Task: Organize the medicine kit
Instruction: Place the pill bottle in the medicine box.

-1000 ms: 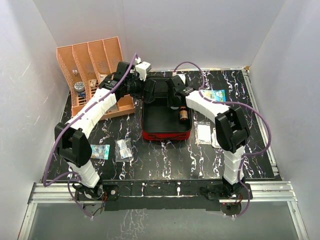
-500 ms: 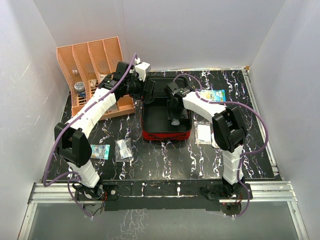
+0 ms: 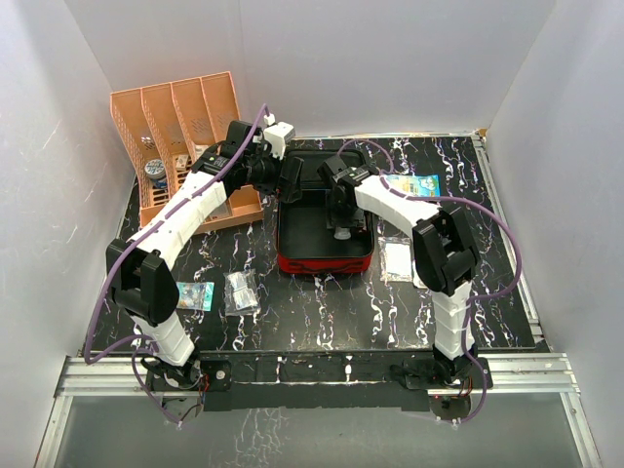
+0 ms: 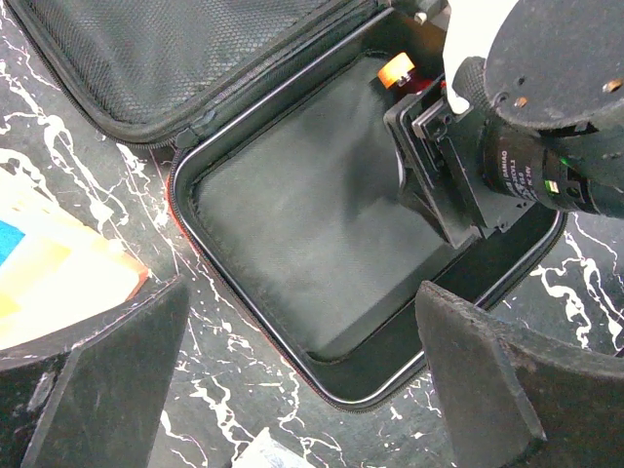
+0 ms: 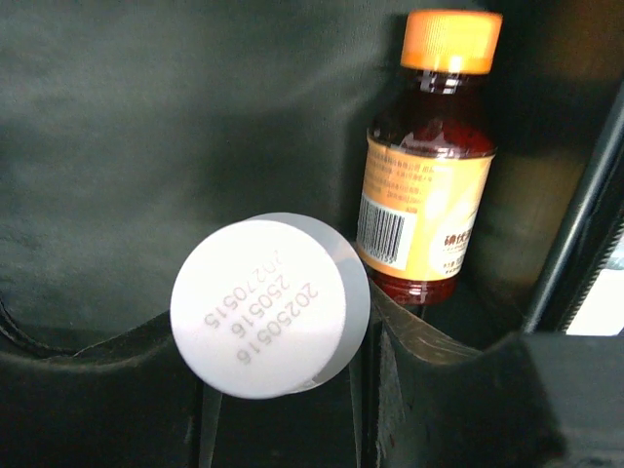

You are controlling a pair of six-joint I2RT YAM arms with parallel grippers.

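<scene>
Two arms meet over the same spot on the black marbled table (image 3: 322, 317). An orange slotted rack (image 3: 175, 107) stands back left. The medicine kit (image 3: 322, 263) lies open mid-table just right of the rack, lid flopped back and black lining showing. The left gripper (image 4: 302, 292) hovers over the kit's left side, fingers spread wide with nothing between them. The right gripper (image 5: 278, 390) is down in the tray, pinching a white round container (image 5: 268, 302). A brown bottle with an orange cap (image 5: 424, 195) lies just beside it, close to the tray's edge. A few small packets (image 3: 240, 291) sit loose on the table around the kit.
</scene>
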